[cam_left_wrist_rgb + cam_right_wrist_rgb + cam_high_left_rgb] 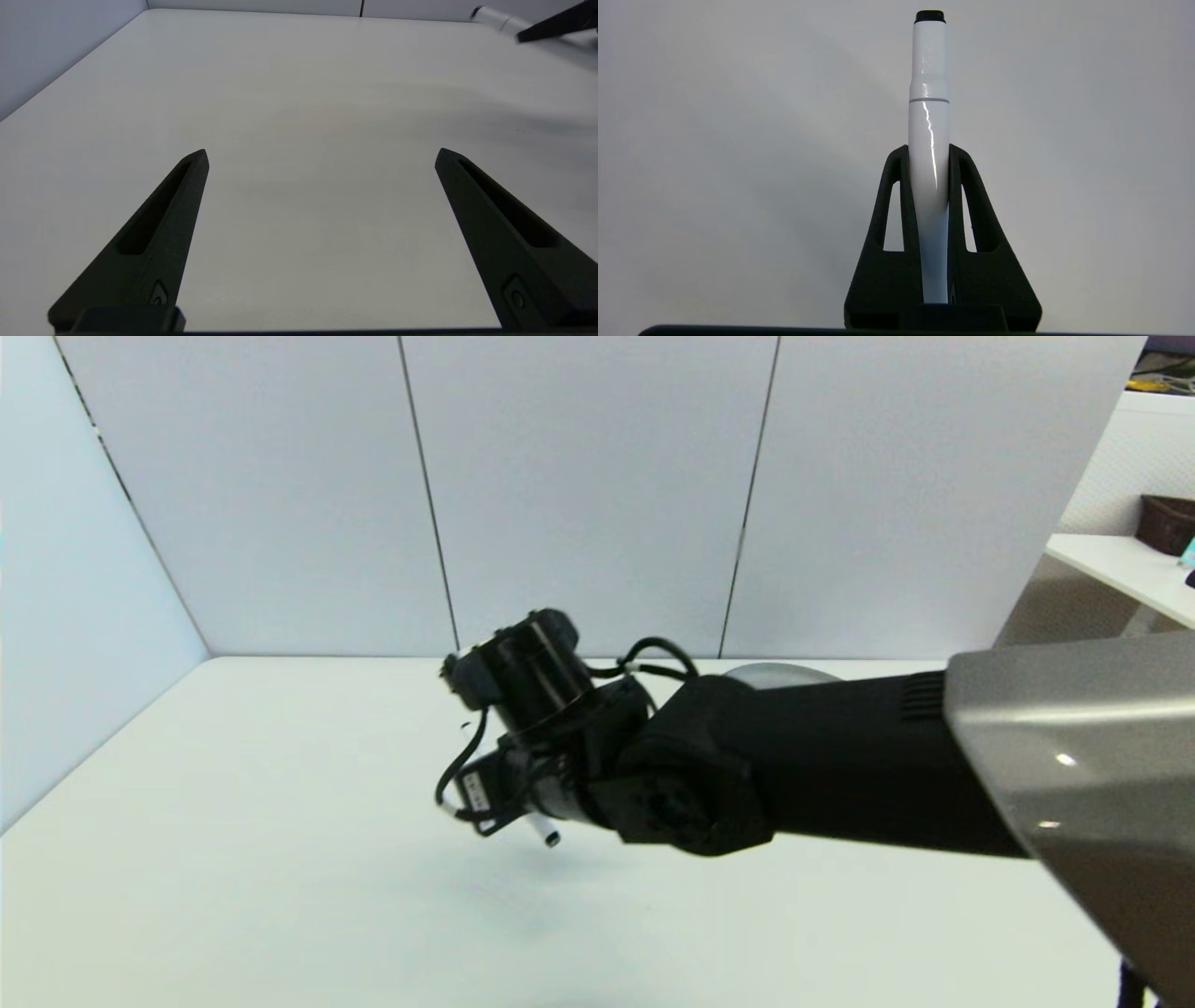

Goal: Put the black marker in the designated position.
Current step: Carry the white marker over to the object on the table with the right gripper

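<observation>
Left gripper (pixel 322 156) sits parked low over the table (pixel 233 859), fingers wide apart, nothing between them; leave it there. Mid-table, the right gripper (pixel 929 151) hangs above the surface, clamped on the black marker (pixel 929 140). The marker is airborne, one end poking out below the wrist in the head view, barrel seated straight between the fingers. No visible target mark, so the spot is a judgement call. To do this well: descend slowly, level the barrel near-parallel to the table, touch down, then release, or it may roll.
</observation>
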`<state>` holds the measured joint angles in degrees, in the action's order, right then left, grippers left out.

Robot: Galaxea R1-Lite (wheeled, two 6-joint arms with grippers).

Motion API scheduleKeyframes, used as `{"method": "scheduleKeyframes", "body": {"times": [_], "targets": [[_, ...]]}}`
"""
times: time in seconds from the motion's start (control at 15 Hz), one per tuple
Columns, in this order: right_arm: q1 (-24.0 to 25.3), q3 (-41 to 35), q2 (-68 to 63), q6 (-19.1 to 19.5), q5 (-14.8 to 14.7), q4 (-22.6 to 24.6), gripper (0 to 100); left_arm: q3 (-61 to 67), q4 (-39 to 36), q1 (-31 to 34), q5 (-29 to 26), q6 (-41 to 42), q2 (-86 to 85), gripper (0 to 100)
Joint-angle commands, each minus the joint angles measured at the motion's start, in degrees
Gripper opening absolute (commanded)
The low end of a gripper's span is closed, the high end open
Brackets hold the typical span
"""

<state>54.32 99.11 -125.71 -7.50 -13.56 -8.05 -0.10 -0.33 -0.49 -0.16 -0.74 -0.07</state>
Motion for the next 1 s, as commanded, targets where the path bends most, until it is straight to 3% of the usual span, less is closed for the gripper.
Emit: {"method": "scheduleKeyframes", "body": {"times": [0.07,0.27,0.4,0.6,0.73,1.0], "targets": [[-14.9,-5.3,11.7,0.8,0.4,-2.5,0,0.0,0.0,0.0,0.0,0.0,0.0,100],[-30.4,-5.5,14.5,5.0,1.5,-4.7,0,0.0,0.0,0.0,0.0,0.0,0.0,100],[-40.3,-5.9,14.4,8.2,5.9,-5.2,0,0.0,0.0,0.0,0.0,0.0,0.0,100],[-53.0,-7.3,13.9,14.6,15.3,-6.4,0,0.0,0.0,0.0,0.0,0.0,0.1,100],[-60.3,-9.3,13.7,19.4,20.8,-8.0,0,0.0,0.0,0.0,0.0,0.0,0.0,100],[-67.2,-13.5,12.7,23.5,23.6,-8.0,0,0.0,0.0,0.0,0.0,0.0,0.0,100]]}}
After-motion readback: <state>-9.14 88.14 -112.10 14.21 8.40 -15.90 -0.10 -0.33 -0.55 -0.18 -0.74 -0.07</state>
